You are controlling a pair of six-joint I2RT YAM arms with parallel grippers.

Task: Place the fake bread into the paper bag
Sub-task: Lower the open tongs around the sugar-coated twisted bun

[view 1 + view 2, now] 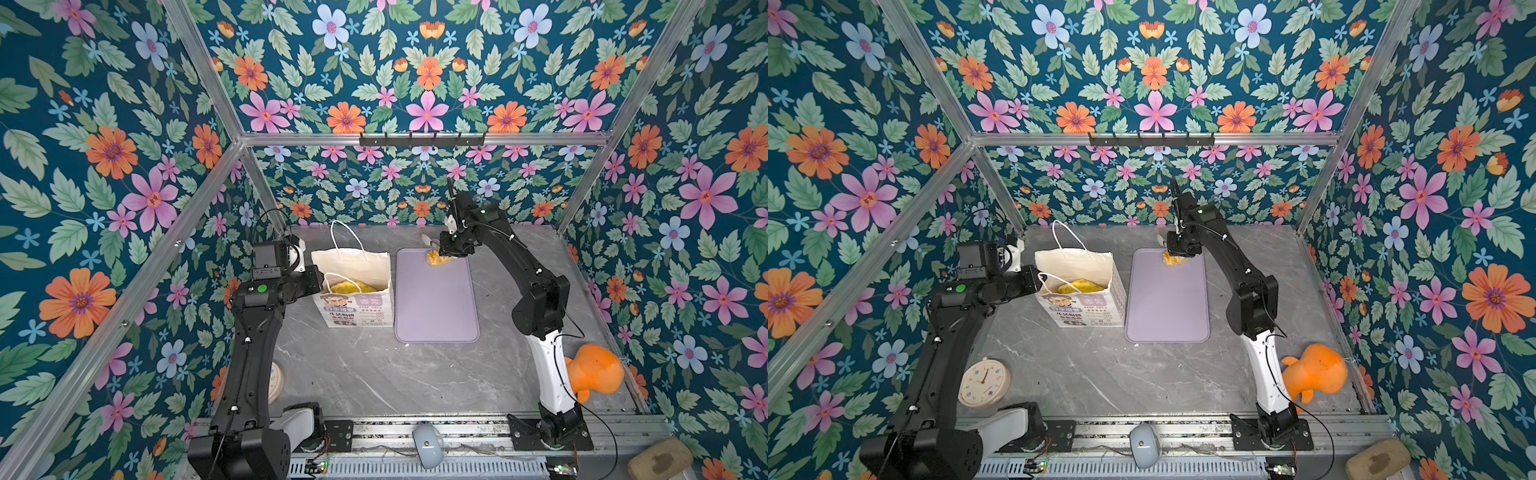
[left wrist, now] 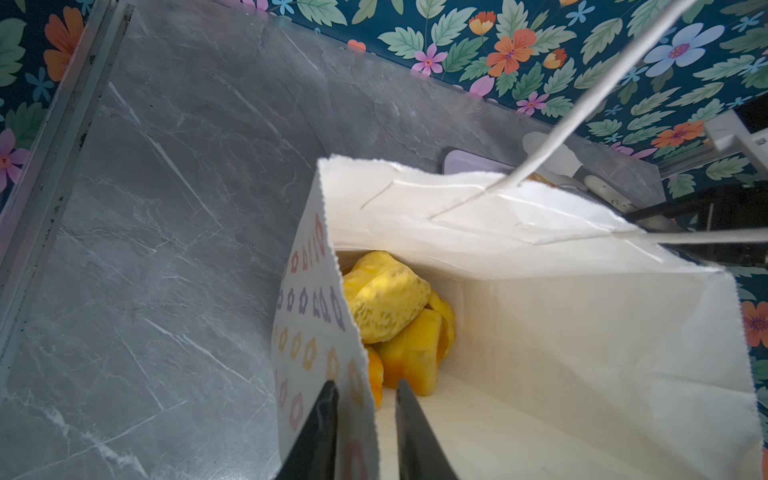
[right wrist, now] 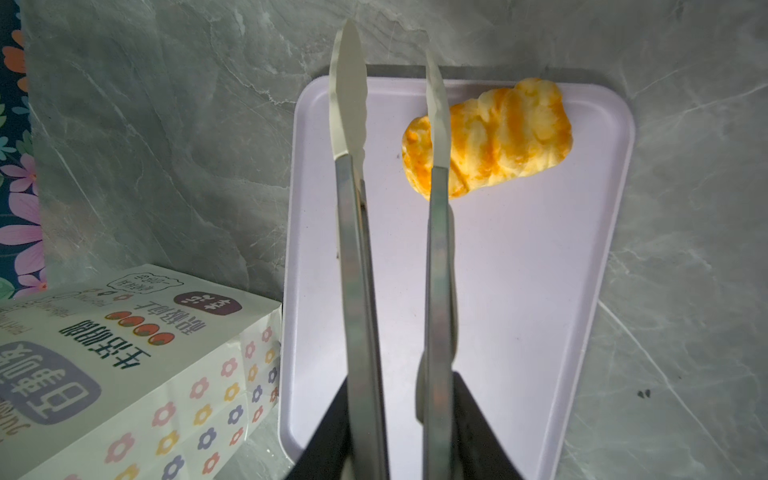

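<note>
Left gripper fingers pinched the paper bag wall | right gripper clamped tongs, tips apart beside the last bread on the tray

A robot test booth dressed up as a home: floral wallpaper panels sit in bare aluminium framing, two arms are bolted to a metal rail with exposed wiring, and a grey marble-look tabletop carries props like a plush toy and clock
</note>
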